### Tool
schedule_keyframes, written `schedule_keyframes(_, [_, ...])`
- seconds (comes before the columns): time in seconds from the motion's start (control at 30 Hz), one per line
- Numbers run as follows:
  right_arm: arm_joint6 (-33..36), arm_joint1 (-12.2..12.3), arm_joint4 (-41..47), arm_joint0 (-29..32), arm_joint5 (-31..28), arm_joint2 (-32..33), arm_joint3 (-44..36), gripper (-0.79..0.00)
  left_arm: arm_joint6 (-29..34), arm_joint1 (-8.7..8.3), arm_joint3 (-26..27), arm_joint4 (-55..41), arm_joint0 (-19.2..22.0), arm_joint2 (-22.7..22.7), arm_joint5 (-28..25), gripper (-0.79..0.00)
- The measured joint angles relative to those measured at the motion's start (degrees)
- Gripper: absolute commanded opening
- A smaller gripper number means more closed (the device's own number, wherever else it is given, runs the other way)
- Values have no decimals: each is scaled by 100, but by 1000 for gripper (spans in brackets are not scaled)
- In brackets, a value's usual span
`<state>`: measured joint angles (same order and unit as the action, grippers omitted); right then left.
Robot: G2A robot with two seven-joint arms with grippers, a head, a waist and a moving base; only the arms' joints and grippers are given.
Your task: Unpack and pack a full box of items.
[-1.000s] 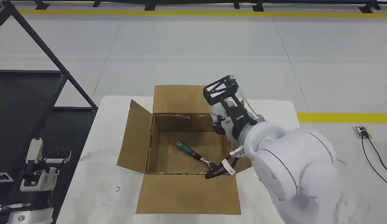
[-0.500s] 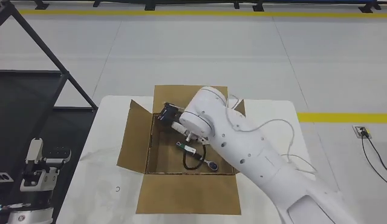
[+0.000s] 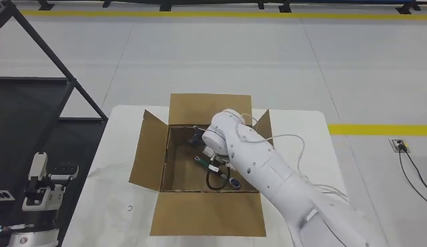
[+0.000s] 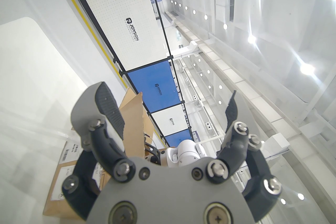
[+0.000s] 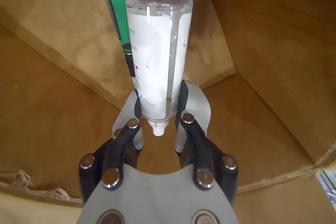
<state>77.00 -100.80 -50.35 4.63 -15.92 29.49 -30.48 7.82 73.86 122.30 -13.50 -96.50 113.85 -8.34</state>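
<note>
- Right end effector clenches a clear plastic bottle with white label inside the brown cardboard box, close to a green-handled metal wrench.
- Left end effector is spread wide, empty.

I am seeing the box showing plain brown cardboard, and the desk under it is reading white. The wrench is showing a green handle with a black edge and a chrome loop at its end. The bottle is looking clear and is carrying a white label with small teal and red marks. The right end effector is showing a grey plate, black links and silver screws. The left end effector is wearing the same colours, its pads showing black with a fine dotted texture. The floor is looking pale grey with a yellow line crossing it. The panels are alternating blue and dotted white.
</note>
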Motion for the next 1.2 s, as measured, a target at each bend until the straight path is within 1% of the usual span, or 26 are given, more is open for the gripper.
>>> schedule_keyframes(0.03, [-77, -49, 39, -26, -55, -11, 168, -591, 0, 0, 0, 0, 0, 0, 0, 0])
schedule_keyframes(0.13, [-204, -166, 88, -97, -149, -48, 500, -493, 0, 0, 0, 0, 0, 0, 0, 0])
schedule_keyframes(0.27, [-335, -283, 118, -204, -201, -65, 765, -486, 0, 0, 0, 0, 0, 0, 0, 0])
schedule_keyframes(0.43, [-453, -376, 49, -315, -137, -83, 792, -477, 0, 0, 0, 0, 0, 0, 0, 0])
schedule_keyframes(0.6, [-392, -405, -84, -329, 65, -103, 687, -409, 0, 0, 0, 0, 0, 0, 0, 0])
schedule_keyframes(0.67, [-365, -405, -105, -324, 113, -90, 671, -326, 0, 0, 0, 0, 0, 0, 0, 0])
schedule_keyframes(0.73, [-373, -394, -108, -327, 124, -57, 686, -256, 0, 0, 0, 0, 0, 0, 0, 0])
schedule_keyframes(0.87, [-429, -359, -125, -343, 121, 10, 665, -222, 0, 0, 0, 0, 0, 0, 0, 0])
schedule_keyframes(0.9, [-453, -347, -130, -351, 123, 31, 631, -200, 0, 0, 0, 0, 0, 0, 0, 0])
schedule_keyframes(1.0, [-584, -273, -123, -376, 85, 143, 407, -111, 0, 0, 0, 0, 0, 0, 0, 0])
schedule_keyframes(1.07, [-649, -186, -163, -363, 183, 248, 124, -9, 0, 0, 0, 0, 0, 0, 0, 0])
schedule_keyframes(1.2, [-651, 100, -359, -84, 319, 537, -923, 0, -15, 2, 19, 2, 6, -27, 55, 0])
